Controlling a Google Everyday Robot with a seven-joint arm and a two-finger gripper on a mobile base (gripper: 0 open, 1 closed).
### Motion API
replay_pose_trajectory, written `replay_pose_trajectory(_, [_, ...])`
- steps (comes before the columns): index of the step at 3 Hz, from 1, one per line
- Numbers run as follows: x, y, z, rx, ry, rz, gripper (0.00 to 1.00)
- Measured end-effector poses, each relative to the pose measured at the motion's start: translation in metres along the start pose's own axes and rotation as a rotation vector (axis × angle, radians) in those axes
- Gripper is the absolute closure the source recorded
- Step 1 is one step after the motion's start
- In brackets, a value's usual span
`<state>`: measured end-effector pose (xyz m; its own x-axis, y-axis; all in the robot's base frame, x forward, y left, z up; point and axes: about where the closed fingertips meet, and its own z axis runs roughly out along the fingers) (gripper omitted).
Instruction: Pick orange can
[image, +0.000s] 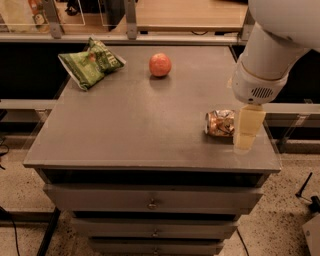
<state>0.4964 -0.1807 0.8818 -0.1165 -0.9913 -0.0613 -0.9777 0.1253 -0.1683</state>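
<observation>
While gripper (246, 137) hangs at right end of orange can (219, 123), lying sideways near-right on tabletop (130, 125), approach step; gripper is open. Next: straddle can, clamp, lift.

The gripper (246, 141) hangs just right of the orange can (219, 123) and blocks that side. Left of the can and in front of it, the table top (130, 125) lies open. The round fruit (160, 65) and the green bag (91, 62) sit well behind the can, to its left.
</observation>
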Motion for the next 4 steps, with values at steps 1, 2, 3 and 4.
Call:
replay_pose_trajectory(1, [-0.006,-0.003,0.020,-0.021,-0.008,-0.004,0.00])
replay_pose_trajectory(2, [-0.013,-0.004,0.036,-0.032,-0.026,-0.007,0.01])
replay_pose_trajectory(3, [-0.020,-0.004,0.043,-0.040,-0.056,-0.004,0.18])
replay_pose_trajectory(4, [-0.025,-0.001,0.048,-0.046,-0.075,-0.006,0.40])
